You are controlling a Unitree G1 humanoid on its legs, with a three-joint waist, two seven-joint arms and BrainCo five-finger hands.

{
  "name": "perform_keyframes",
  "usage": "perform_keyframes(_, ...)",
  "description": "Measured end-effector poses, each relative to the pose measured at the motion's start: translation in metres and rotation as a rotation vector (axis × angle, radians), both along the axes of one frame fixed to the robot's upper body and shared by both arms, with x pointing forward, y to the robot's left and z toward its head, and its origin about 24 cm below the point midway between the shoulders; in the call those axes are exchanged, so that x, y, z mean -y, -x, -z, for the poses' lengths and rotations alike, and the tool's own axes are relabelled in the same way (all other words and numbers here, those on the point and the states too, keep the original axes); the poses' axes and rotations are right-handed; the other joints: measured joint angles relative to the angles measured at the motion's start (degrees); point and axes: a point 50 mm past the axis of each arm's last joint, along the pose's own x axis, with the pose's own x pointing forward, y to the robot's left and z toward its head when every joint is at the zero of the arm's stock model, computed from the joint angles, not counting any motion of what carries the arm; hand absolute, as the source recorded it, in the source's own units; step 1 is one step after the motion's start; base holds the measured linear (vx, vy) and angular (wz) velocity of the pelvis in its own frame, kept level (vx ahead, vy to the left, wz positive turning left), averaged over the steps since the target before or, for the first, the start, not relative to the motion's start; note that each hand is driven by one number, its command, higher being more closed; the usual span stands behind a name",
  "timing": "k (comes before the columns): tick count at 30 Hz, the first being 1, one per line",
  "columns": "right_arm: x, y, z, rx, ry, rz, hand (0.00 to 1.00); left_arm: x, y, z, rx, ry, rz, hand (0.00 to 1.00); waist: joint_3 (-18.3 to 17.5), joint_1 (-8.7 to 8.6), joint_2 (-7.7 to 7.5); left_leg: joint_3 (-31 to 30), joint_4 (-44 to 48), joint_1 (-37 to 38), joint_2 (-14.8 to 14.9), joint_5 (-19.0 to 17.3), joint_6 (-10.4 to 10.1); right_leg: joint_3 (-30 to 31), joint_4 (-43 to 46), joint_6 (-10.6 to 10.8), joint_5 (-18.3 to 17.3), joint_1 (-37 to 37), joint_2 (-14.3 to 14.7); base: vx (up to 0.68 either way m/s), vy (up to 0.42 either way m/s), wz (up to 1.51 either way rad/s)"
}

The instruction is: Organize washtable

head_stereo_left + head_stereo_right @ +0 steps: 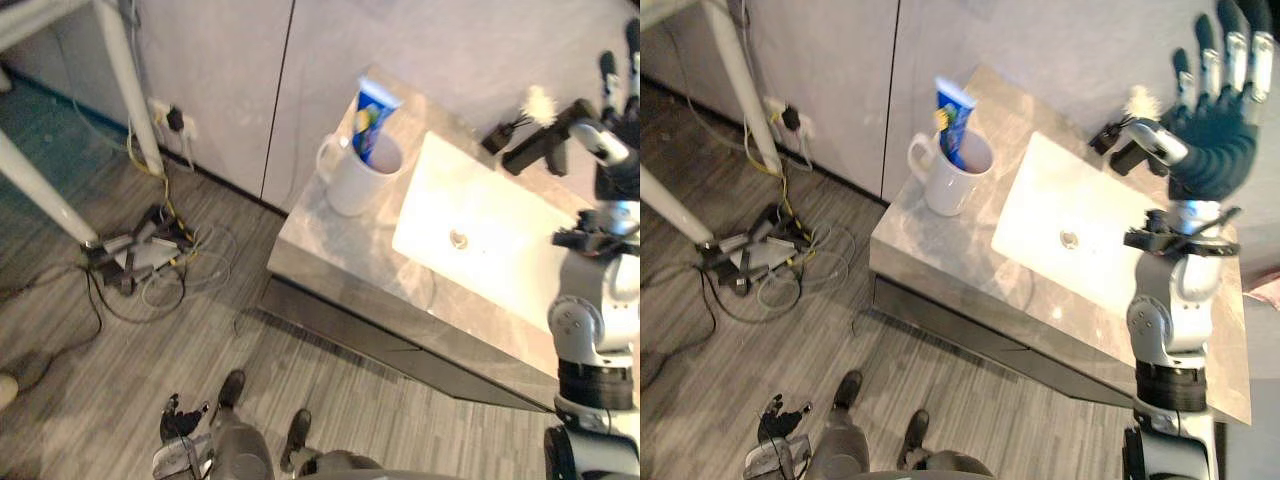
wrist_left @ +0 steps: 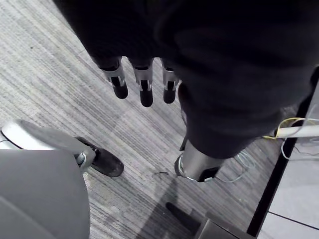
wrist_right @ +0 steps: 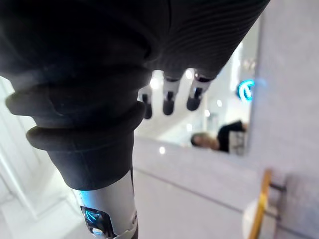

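A grey marble washtable (image 1: 335,250) carries a white sink basin (image 1: 490,235) with a black faucet (image 1: 540,145) at its far side. At the table's left end stands a white mug (image 1: 952,180) holding a blue toothpaste tube (image 1: 955,115) and a toothbrush. A white fluffy thing (image 1: 1137,100) and a small black part (image 1: 1105,137) lie by the faucet. My right hand (image 1: 1215,130) is raised above the faucet, open, fingers (image 3: 169,97) straight, holding nothing. My left hand (image 1: 182,420) hangs low near the floor, open, fingers (image 2: 144,89) straight.
Tangled cables and a power strip (image 1: 140,250) lie on the wooden floor left of the washtable. White table legs (image 1: 125,80) stand at the far left. A wall with a socket (image 1: 170,118) runs behind. A mirror (image 3: 214,114) reflects a person.
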Motion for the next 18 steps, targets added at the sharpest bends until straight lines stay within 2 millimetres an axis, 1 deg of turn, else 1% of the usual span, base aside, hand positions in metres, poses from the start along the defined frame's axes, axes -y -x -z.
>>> perform_keyframes(2, 0.019, 0.015, 0.013, -0.017, -0.049, 0.092, 0.0, 0.003, 0.007, 0.005, -0.034, 0.021, -0.002, 0.0, -1.5, -0.36, 1.49, 1.7, 0.0, 1.3, 0.0, -0.4, 0.0, 1.4, -0.5, 0.0, 0.0, 0.7, -0.1, 0.01, 0.014, -0.4)
perform_keyframes(3, 0.029, 0.022, 0.024, -0.044, -0.099, 0.144, 0.0, 0.005, 0.011, 0.009, -0.056, 0.04, -0.001, 0.0, -2.6, -1.03, 2.34, 2.8, -0.1, 1.7, 0.0, -0.6, 0.0, 2.3, -0.8, 0.0, 0.0, 0.8, -0.2, -0.01, 0.003, -0.39)
perform_keyframes(4, 0.033, 0.025, 0.031, -0.06, -0.13, 0.167, 0.0, 0.007, 0.013, 0.01, -0.066, 0.048, -0.003, 0.0, -2.9, -1.48, 2.89, 3.1, -0.1, 2.0, 0.0, -0.6, 0.0, 2.6, -0.8, 0.0, 0.0, 0.9, -0.2, -0.03, 0.001, -0.41)
perform_keyframes(5, 0.041, 0.032, 0.045, -0.1, -0.195, 0.229, 0.0, 0.009, 0.017, 0.013, -0.085, 0.06, -0.007, 0.0, -3.6, -1.96, 3.96, 4.2, -0.2, 2.6, 0.1, -0.7, 0.0, 3.4, -0.9, 0.0, 0.0, 1.0, -0.2, -0.04, -0.004, -0.41)
perform_keyframes(6, 0.05, 0.039, 0.063, -0.163, -0.242, 0.327, 0.0, 0.011, 0.021, 0.015, -0.097, 0.066, -0.011, 0.0, -4.2, -2.57, 5.04, 4.9, -0.4, 3.0, 0.1, -0.8, 0.0, 3.8, -1.3, 0.0, -0.1, 1.2, -0.3, -0.04, -0.006, -0.35)
perform_keyframes(7, 0.056, 0.043, 0.072, -0.201, -0.264, 0.377, 0.0, 0.012, 0.023, 0.016, -0.103, 0.072, -0.014, 0.0, -4.6, -3.22, 5.66, 5.0, -0.5, 3.1, 0.1, -0.8, 0.0, 3.8, -1.5, 0.1, -0.1, 1.3, -0.3, -0.04, -0.007, -0.25)
perform_keyframes(8, 0.07, 0.054, 0.095, -0.304, -0.293, 0.513, 0.0, 0.015, 0.026, 0.018, -0.115, 0.083, -0.017, 0.0, -5.1, -3.47, 6.58, 5.5, -0.5, 3.5, 0.0, -0.8, 0.0, 4.0, -1.6, 0.6, -0.4, 1.2, -0.4, -0.05, -0.004, -0.16)
perform_keyframes(9, 0.084, 0.065, 0.121, -0.443, -0.308, 0.656, 0.0, 0.017, 0.03, 0.02, -0.125, 0.092, -0.029, 0.0, -5.5, -3.55, 7.3, 6.1, -0.5, 4.1, 0.0, -0.8, 0.0, 4.4, -1.6, 0.6, -0.5, 1.6, -0.3, -0.03, -0.002, -0.16)
perform_keyframes(10, 0.09, 0.071, 0.134, -0.514, -0.315, 0.719, 0.0, 0.017, 0.032, 0.02, -0.131, 0.095, -0.031, 0.0, -5.9, -3.79, 7.65, 6.1, -0.5, 4.2, 0.0, -0.8, 0.0, 4.4, -1.6, 0.6, -0.5, 1.8, -0.4, 0.0, 0.0, 0.0)
perform_keyframes(11, 0.1, 0.083, 0.162, -0.657, -0.334, 0.833, 0.0, 0.017, 0.035, 0.021, -0.14, 0.096, -0.035, 0.0, -6.2, -4.65, 8.25, 6.1, -0.5, 4.7, -0.3, -0.9, -0.2, 4.0, -1.7, 0.8, -0.6, 2.4, -0.4, 0.01, 0.009, 0.09)
perform_keyframes(12, 0.103, 0.09, 0.176, -0.74, -0.336, 0.892, 0.0, 0.017, 0.036, 0.021, -0.144, 0.095, -0.037, 0.0, -6.3, -4.89, 8.52, 6.2, -0.5, 5.0, -0.3, -0.9, -0.2, 3.9, -1.6, 0.9, -0.7, 2.7, -0.5, 0.02, 0.015, 0.12)
perform_keyframes(13, 0.107, 0.106, 0.208, -0.909, -0.356, 0.989, 0.0, 0.017, 0.037, 0.021, -0.147, 0.093, -0.033, 0.0, -6.6, -5.05, 9.0, 6.2, -0.5, 5.4, -0.4, -1.0, -0.2, 3.7, -1.7, 1.0, -0.8, 3.1, -0.6, 0.01, 0.017, 0.07)
perform_keyframes(14, 0.106, 0.123, 0.239, -1.074, -0.387, 1.054, 0.0, 0.017, 0.036, 0.021, -0.145, 0.092, -0.03, 0.0, -7.0, -5.07, 9.46, 6.2, -0.5, 5.4, -0.5, -1.1, -0.2, 3.6, -1.6, 1.0, -0.9, 3.2, -0.7, 0.01, 0.013, 0.05)
perform_keyframes(15, 0.098, 0.136, 0.268, -1.215, -0.446, 1.072, 0.0, 0.019, 0.036, 0.022, -0.148, 0.093, -0.017, 0.0, -7.1, -5.3, 10.03, 6.3, -0.4, 5.5, -0.4, -1.1, -0.3, 3.6, -1.6, 1.1, -0.9, 3.2, -0.8, 0.0, 0.0, 0.0)
perform_keyframes(16, 0.092, 0.141, 0.283, -1.281, -0.482, 1.065, 0.0, 0.02, 0.036, 0.022, -0.15, 0.094, -0.01, 0.0, -7.1, -5.54, 10.42, 6.4, -0.4, 5.5, -0.5, -1.1, -0.3, 3.6, -1.6, 1.1, -0.9, 3.2, -1.0, 0.0, 0.015, -0.04)
perform_keyframes(17, 0.079, 0.149, 0.303, -1.383, -0.52, 1.042, 0.0, 0.022, 0.035, 0.022, -0.152, 0.096, 0.005, 0.0, -7.1, -5.89, 11.1, 6.6, -0.4, 5.7, -0.6, -1.4, 0.0, 3.7, -1.5, 1.1, -0.9, 3.2, -1.2, 0.0, 0.018, -0.06)
perform_keyframes(18, 0.071, 0.154, 0.312, -1.436, -0.525, 1.025, 0.0, 0.023, 0.034, 0.023, -0.153, 0.099, 0.011, 0.0, -7.1, -5.89, 11.44, 6.8, -0.5, 5.8, -0.7, -1.4, 0.1, 3.7, -1.5, 1.1, -0.9, 3.2, -1.3, 0.01, 0.029, -0.11)
